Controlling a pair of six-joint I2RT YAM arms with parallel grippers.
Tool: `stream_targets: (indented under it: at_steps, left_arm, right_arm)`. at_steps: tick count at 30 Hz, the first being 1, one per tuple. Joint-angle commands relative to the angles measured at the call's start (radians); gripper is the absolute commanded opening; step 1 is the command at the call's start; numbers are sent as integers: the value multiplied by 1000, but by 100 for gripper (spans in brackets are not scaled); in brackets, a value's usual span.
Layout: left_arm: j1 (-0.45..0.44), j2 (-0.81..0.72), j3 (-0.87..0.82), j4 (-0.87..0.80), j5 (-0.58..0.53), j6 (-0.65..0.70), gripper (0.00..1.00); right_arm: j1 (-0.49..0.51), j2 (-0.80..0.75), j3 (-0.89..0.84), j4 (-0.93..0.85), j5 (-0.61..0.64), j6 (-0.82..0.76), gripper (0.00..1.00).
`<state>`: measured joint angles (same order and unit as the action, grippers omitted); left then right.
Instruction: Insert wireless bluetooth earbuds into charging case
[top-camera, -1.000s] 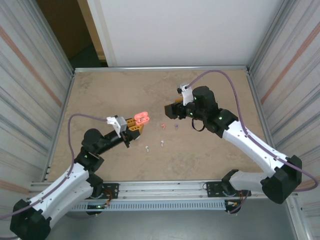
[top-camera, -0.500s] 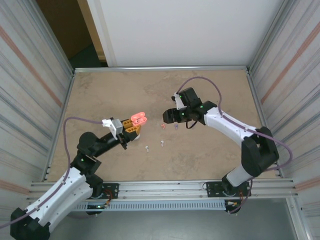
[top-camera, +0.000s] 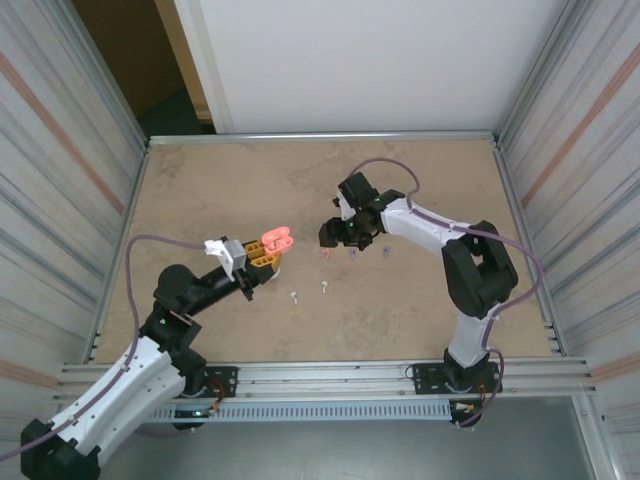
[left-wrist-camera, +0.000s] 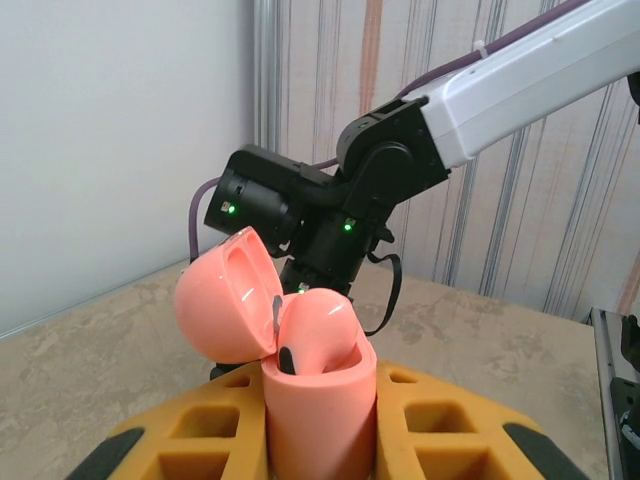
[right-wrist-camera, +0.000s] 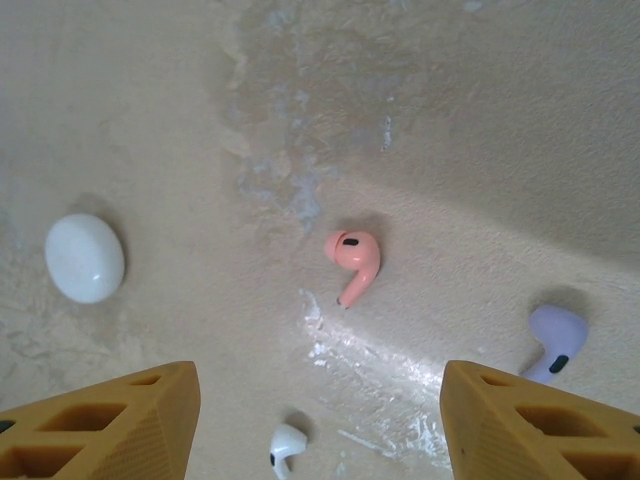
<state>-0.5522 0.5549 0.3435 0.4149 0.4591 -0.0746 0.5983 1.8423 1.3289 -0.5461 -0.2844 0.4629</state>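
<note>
Pinch pink earbud (right-wrist-camera: 352, 262), on table (right-wrist-camera: 500, 120) at 12 o'clock of wide-open right gripper (right-wrist-camera: 320, 425), across bulb (probably light, slick, skittish), for open pink charging case (left-wrist-camera: 300, 345) clamped in left gripper (top-camera: 262, 257) at 9 o'clock.

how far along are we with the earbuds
Done: one pink bud looks seated in the open pink case, gripped by the left hand. In hand: the right hand, open, hovers over the loose pink earbud. Left: that one, plus white earbuds and purple earbuds.

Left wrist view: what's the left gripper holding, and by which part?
The left gripper holds the pink case, its lid open, clamped around its lower body. The right gripper holds nothing.
</note>
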Motion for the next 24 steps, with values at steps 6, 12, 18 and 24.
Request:
stream_targets:
  at_steps: [6, 12, 18, 24]
  left_arm:
    - [-8, -16, 20, 2, 2, 23, 0]
    - [-7, -19, 19, 4, 9, 21, 0]
    - [-8, -27, 13, -1, 9, 21, 0]
    - [-8, -42, 12, -13, 5, 23, 0]
  right_arm:
    - [36, 99, 124, -111, 64, 12, 60]
    - [57, 174, 204, -168, 109, 6, 59]
    - [72, 203, 228, -170, 157, 17, 57]
    - [80, 243, 255, -181, 159, 13, 54]
